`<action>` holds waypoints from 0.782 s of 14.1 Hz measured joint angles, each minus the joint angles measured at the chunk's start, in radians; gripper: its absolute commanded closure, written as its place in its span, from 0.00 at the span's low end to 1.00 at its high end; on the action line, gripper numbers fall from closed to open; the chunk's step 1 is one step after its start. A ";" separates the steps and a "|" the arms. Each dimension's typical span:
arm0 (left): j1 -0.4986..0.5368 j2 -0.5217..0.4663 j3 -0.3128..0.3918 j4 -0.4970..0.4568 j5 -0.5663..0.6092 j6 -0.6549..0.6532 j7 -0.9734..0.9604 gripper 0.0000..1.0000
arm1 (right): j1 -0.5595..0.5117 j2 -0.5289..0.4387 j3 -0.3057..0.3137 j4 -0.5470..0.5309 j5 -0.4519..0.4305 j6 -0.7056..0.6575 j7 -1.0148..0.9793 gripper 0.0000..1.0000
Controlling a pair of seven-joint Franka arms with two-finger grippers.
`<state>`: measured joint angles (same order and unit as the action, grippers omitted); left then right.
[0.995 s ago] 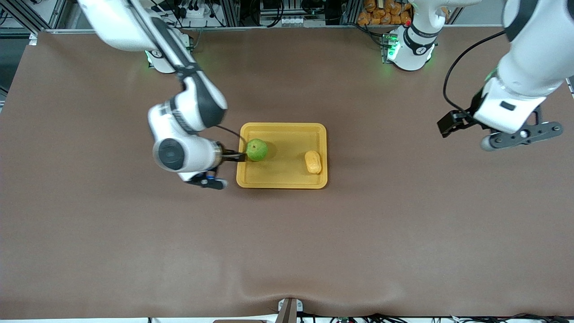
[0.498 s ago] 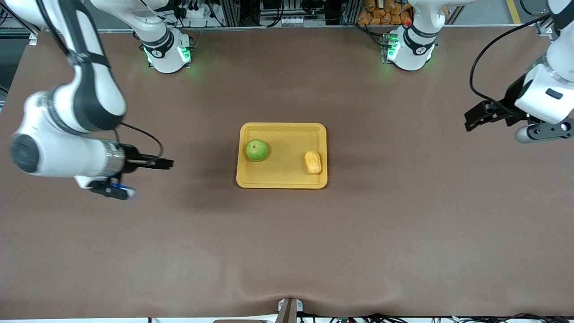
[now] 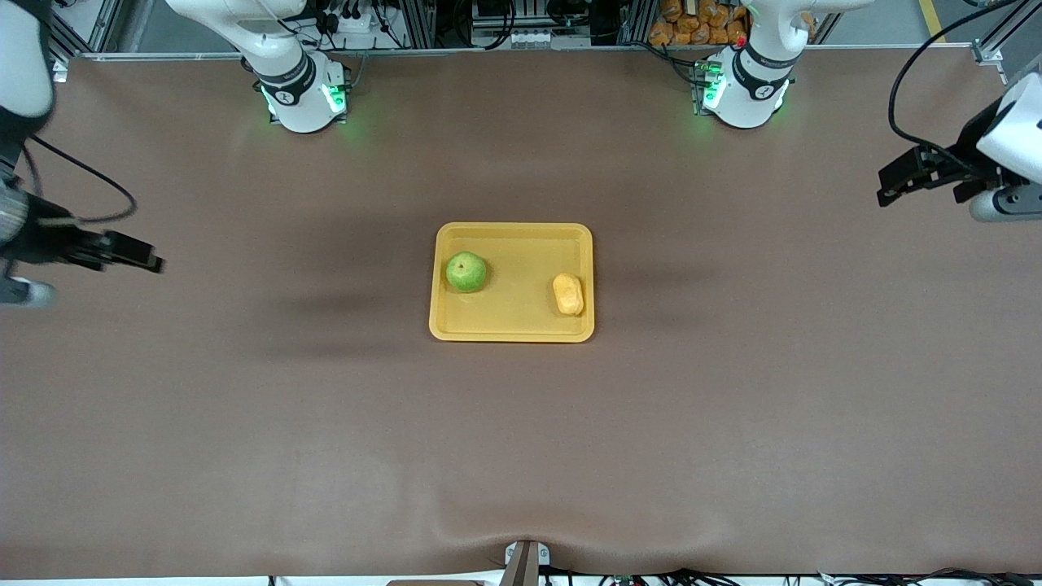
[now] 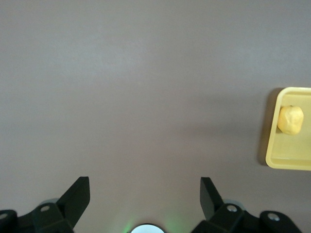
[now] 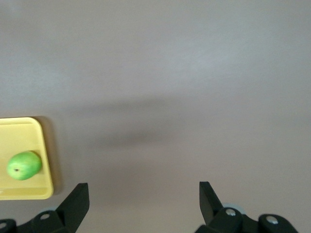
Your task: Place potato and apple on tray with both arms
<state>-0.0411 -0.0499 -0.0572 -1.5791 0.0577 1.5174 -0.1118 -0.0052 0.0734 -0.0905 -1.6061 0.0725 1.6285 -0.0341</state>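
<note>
The yellow tray lies in the middle of the brown table. The green apple rests in it toward the right arm's end. The yellow-orange potato rests in it toward the left arm's end. My right gripper is open and empty, up over bare table at the right arm's end. My left gripper is open and empty, up over bare table at the left arm's end. The left wrist view shows the open left gripper, the tray and the potato. The right wrist view shows the open right gripper, the tray and the apple.
The two arm bases glow green along the table edge farthest from the front camera. Cables and orange items sit off the table past that edge. Brown table surface surrounds the tray.
My right gripper let go of the apple on the tray and drew back to the right arm's end of the table. My left gripper drew back further toward the left arm's end.
</note>
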 measured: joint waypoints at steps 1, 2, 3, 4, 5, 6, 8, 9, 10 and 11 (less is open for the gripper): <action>0.000 -0.019 0.000 -0.019 -0.006 0.000 0.000 0.00 | -0.001 -0.032 0.000 0.000 -0.013 -0.014 -0.007 0.00; 0.000 -0.037 0.001 -0.035 -0.007 0.000 0.000 0.00 | -0.002 -0.060 0.001 0.000 -0.019 -0.039 -0.009 0.00; 0.000 -0.054 0.002 -0.048 -0.008 0.000 0.000 0.00 | -0.003 -0.081 0.001 0.000 -0.021 -0.065 -0.009 0.00; 0.000 -0.069 0.003 -0.057 -0.009 -0.003 0.000 0.00 | -0.007 -0.094 0.002 -0.001 -0.023 -0.080 -0.010 0.00; 0.000 -0.079 0.003 -0.061 -0.010 -0.011 0.000 0.00 | -0.012 -0.103 0.003 -0.001 -0.023 -0.090 -0.010 0.00; 0.000 -0.085 0.003 -0.062 -0.010 -0.014 0.004 0.00 | -0.015 -0.109 0.005 -0.001 -0.023 -0.108 -0.010 0.00; 0.000 -0.088 0.003 -0.061 -0.010 -0.015 0.020 0.00 | -0.019 -0.114 0.013 -0.001 -0.024 -0.148 -0.010 0.00; 0.000 -0.088 0.003 -0.061 -0.010 -0.020 0.026 0.00 | -0.019 -0.115 0.018 -0.001 -0.024 -0.157 -0.009 0.00; 0.000 -0.088 0.003 -0.061 -0.010 -0.025 0.029 0.00 | -0.019 -0.117 0.022 -0.001 -0.025 -0.160 -0.005 0.00; 0.000 -0.088 0.003 -0.061 -0.010 -0.028 0.029 0.00 | -0.019 -0.120 0.024 -0.001 -0.026 -0.161 0.005 0.00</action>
<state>-0.0416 -0.1379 -0.0539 -1.6404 0.0476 1.4895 -0.0827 -0.0242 -0.0466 -0.0661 -1.6073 0.0464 1.4677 -0.0288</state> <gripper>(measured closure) 0.000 0.000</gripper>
